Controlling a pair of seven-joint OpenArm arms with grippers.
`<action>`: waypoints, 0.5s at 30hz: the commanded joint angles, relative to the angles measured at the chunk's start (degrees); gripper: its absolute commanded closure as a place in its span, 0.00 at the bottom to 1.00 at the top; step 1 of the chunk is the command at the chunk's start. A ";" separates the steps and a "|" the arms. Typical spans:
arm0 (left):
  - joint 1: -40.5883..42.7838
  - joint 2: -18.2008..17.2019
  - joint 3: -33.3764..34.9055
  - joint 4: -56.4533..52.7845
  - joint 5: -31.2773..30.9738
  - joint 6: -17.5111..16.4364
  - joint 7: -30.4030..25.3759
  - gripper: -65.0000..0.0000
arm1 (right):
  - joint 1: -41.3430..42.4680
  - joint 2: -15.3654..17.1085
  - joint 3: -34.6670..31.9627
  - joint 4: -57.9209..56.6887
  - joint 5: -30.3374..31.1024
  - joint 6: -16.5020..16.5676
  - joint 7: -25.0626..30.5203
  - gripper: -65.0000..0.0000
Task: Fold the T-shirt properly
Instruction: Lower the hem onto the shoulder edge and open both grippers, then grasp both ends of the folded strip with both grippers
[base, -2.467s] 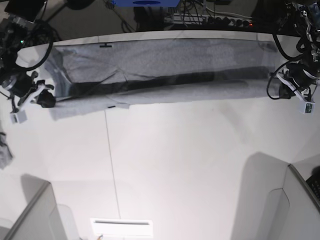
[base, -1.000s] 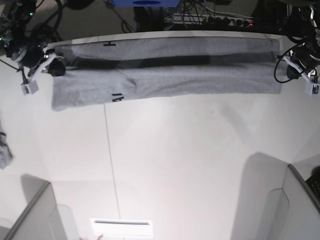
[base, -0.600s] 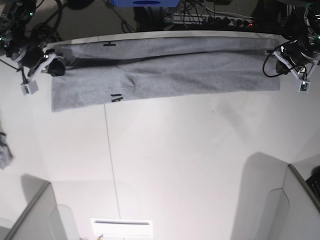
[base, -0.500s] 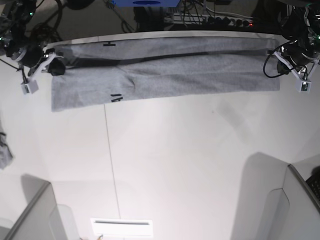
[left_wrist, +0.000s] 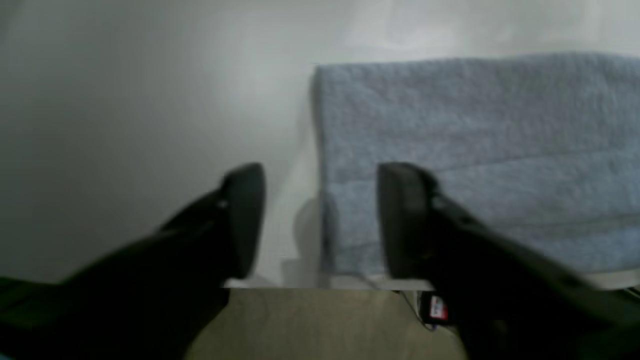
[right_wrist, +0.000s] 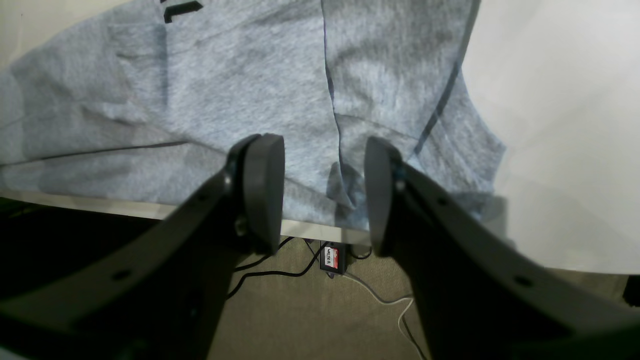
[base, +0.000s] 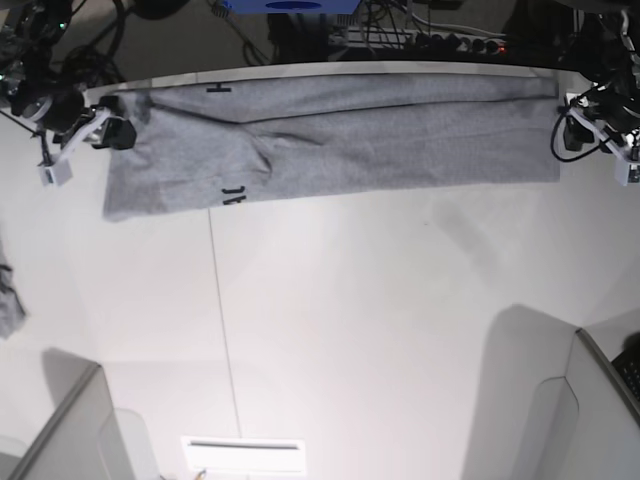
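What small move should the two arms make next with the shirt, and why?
Probably close in on the T-shirt's two ends to start the next fold. It lies flat in a long band, and both the left pincer and the right pincer are open, holding nothing.

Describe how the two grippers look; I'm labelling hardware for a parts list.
Left gripper and right gripper look alike: two matte black fingers with flat rounded pads on dark angled arms. In the base view each wrist shows white housing and looped black cables.
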 joint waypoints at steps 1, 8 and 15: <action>0.23 -0.83 -1.18 0.83 -0.30 0.15 -0.87 0.38 | 0.98 0.85 0.13 0.77 0.75 0.03 0.81 0.63; -2.76 4.09 -1.09 0.31 -0.04 0.06 -0.87 0.85 | 4.93 0.76 -0.13 -3.89 0.75 0.03 0.81 0.78; -6.54 8.66 -0.03 -3.82 0.14 0.33 -0.87 1.00 | 8.80 0.76 -0.30 -12.33 0.75 0.12 1.95 1.00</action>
